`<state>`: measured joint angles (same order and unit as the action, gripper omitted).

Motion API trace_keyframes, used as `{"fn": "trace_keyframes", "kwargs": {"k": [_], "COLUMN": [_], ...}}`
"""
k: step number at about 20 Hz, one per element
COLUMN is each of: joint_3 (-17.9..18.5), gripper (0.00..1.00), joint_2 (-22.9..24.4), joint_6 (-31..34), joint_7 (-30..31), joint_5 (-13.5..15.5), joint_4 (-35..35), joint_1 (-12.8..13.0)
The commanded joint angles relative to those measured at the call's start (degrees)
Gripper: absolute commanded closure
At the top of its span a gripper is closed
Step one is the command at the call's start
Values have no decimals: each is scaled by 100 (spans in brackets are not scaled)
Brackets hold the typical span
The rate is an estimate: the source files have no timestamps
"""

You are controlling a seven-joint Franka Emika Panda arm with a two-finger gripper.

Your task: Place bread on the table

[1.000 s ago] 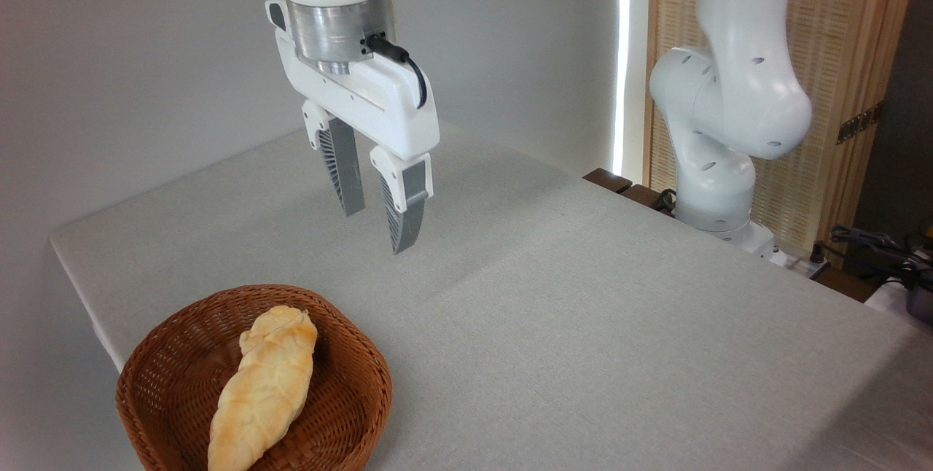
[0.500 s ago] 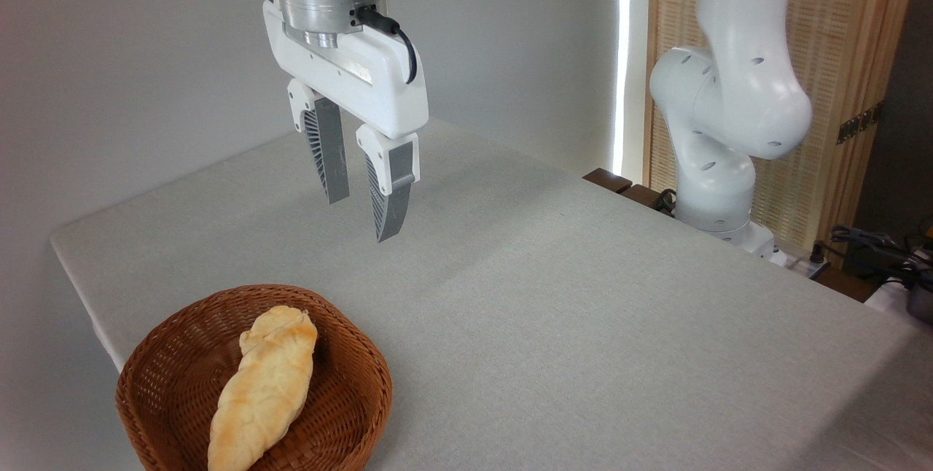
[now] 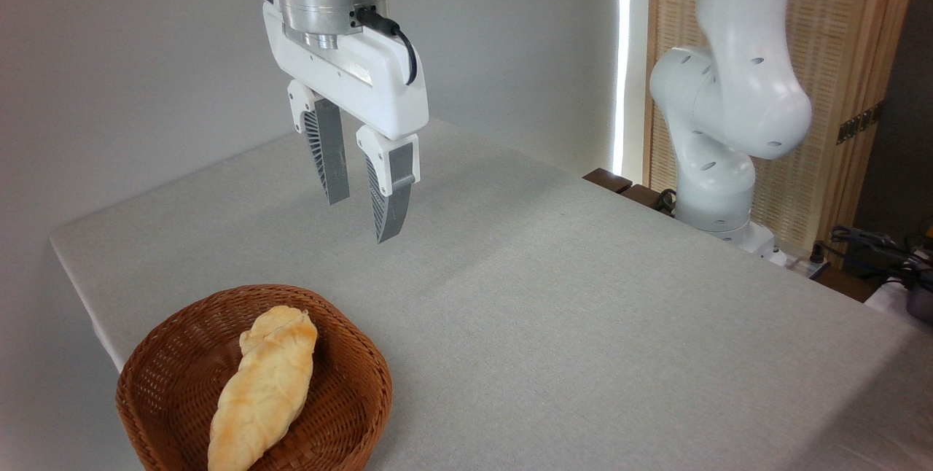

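The bread (image 3: 264, 389), a long golden loaf with scored ridges, lies in the brown wicker basket (image 3: 357, 376) at the lower left. The table (image 3: 583, 310) under a light grey cloth fills most of the view. My gripper (image 3: 361, 219) hangs in the air above the table, well above and behind the basket, pointing down. Its two grey ribbed fingers (image 3: 386, 197) stand apart with nothing between them.
The arm's white base (image 3: 718, 165) stands at the table's far right edge. Cables (image 3: 875, 248) and a wooden slatted screen (image 3: 838, 92) are behind it. The basket sits close to the table's front left corner.
The gripper rose and shifted a little to the left over the last second, then held almost still. The bread and basket stayed put.
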<state>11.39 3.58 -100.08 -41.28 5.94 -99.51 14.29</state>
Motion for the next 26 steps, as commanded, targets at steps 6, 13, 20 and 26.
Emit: {"fn": "trace_keyframes", "kwargs": {"k": [6, 13, 20, 26], "joint_3": [21, 39, 13, -14], "gripper": [0, 0, 0, 0], "joint_2": [-51, -51, -121, 151], "joint_6": [357, 639, 569, 324], "joint_7": [-11, -29, -29, -116], "joint_5": [-49, -58, -58, -75], "joint_4": [125, 116, -15, -814], "joint_1": [12, 12, 56, 74]}}
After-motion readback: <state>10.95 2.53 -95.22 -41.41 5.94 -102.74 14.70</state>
